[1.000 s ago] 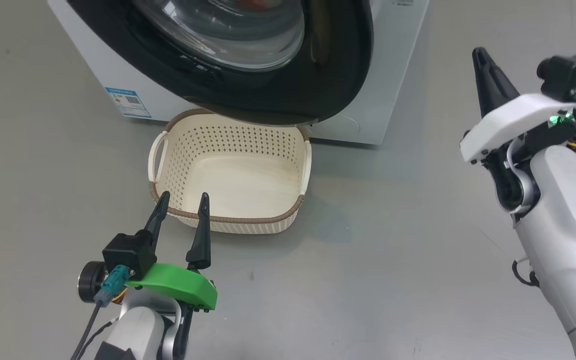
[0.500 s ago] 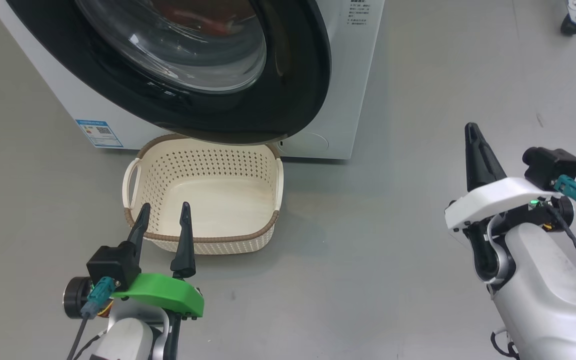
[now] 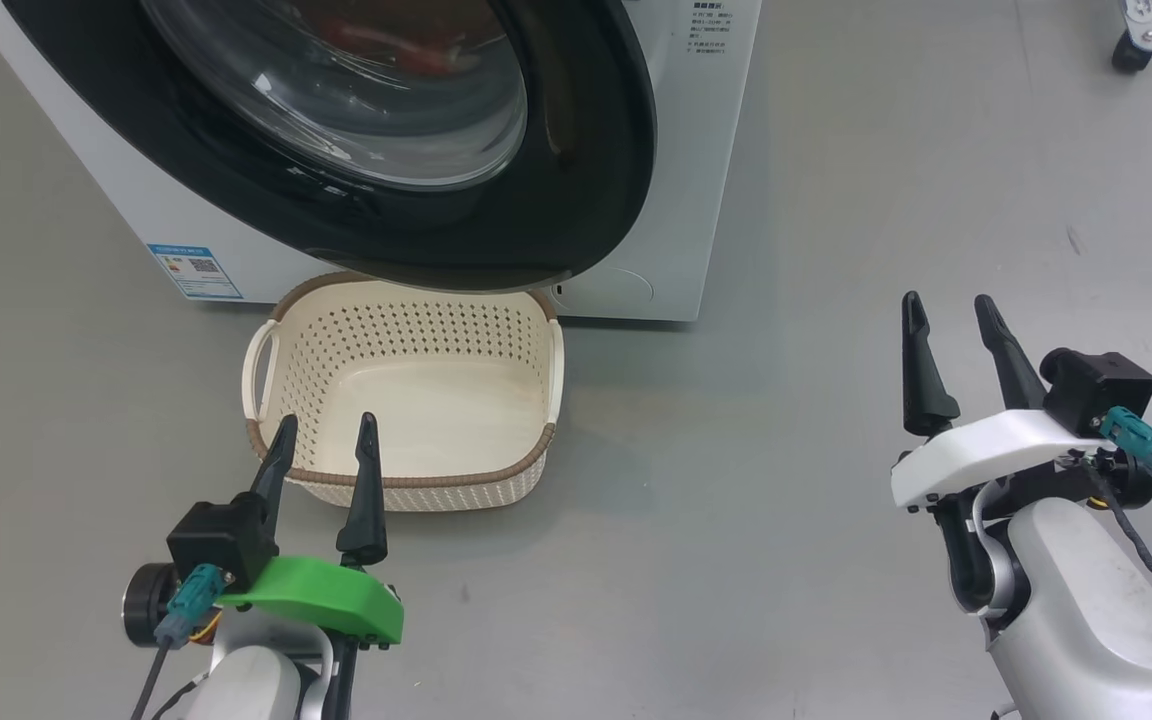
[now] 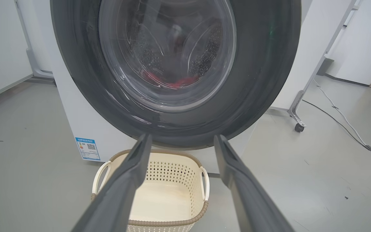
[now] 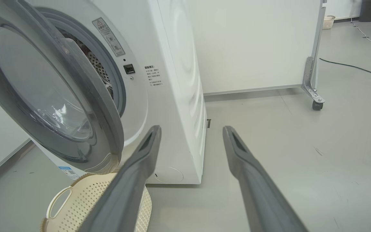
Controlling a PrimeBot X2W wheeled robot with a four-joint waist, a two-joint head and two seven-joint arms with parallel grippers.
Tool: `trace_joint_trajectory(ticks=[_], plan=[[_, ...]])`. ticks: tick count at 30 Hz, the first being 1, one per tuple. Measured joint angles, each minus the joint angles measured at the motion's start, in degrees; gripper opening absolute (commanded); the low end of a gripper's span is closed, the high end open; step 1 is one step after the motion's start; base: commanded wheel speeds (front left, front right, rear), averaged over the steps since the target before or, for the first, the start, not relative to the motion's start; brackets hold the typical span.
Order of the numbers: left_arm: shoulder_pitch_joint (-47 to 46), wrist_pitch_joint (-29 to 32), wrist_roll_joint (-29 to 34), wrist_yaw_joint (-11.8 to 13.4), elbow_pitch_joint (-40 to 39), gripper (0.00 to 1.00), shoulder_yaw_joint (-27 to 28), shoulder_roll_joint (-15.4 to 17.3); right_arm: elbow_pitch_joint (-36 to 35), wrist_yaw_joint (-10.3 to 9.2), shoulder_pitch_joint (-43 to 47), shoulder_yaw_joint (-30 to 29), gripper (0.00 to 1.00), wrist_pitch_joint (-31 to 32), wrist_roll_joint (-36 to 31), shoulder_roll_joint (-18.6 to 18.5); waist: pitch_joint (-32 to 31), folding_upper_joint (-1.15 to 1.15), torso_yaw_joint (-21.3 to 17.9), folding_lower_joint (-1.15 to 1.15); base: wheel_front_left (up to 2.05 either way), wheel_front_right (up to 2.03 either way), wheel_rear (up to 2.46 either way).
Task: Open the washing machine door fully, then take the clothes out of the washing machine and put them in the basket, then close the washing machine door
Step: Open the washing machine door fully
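The white washing machine (image 3: 696,150) stands at the top of the head view. Its door (image 3: 576,200), black-rimmed with a glass bowl, hangs partly open over the basket (image 3: 401,480). In the right wrist view the door (image 5: 101,106) stands ajar, with a gap to the drum opening. Red clothes (image 4: 175,82) show through the glass inside the drum. The cream basket (image 4: 167,222) sits empty on the floor below the door. My left gripper (image 3: 328,430) is open at the basket's near rim. My right gripper (image 3: 946,310) is open and empty, held above the floor to the right of the machine.
Grey floor spreads all around. A white panel on a wheeled metal leg (image 5: 314,93) stands behind the machine's right side, and its caster (image 4: 298,127) shows in the left wrist view. Cables (image 5: 359,67) run across the far floor. A blue label sticker (image 3: 196,270) marks the machine's lower left.
The right gripper's fingers have parted from shut to open, and that arm has dropped lower on the right. The head camera tilted up early on; the left gripper stays by the basket.
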Motion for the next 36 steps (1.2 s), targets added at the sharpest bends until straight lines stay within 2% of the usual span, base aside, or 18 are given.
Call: trace_joint_trajectory(ticks=[11, 36], plan=[[0.7, 0.0, 0.3, 0.0, -0.2, 1.0, -0.1, 0.0, -4.1, -0.66, 2.5, -1.4, 1.0, 0.0, -2.2, 1.2, 0.1, 0.0, 0.6, 0.0, 0.0, 0.0, 0.0], [0.8, 0.0, 1.5, -0.3, -0.6, 1.0, 0.5, 0.0, -7.6, -0.19, 6.2, -3.3, 1.0, 0.0, -4.2, 2.9, 0.1, 0.0, 0.5, 0.0, 0.0, 0.0, 0.0]])
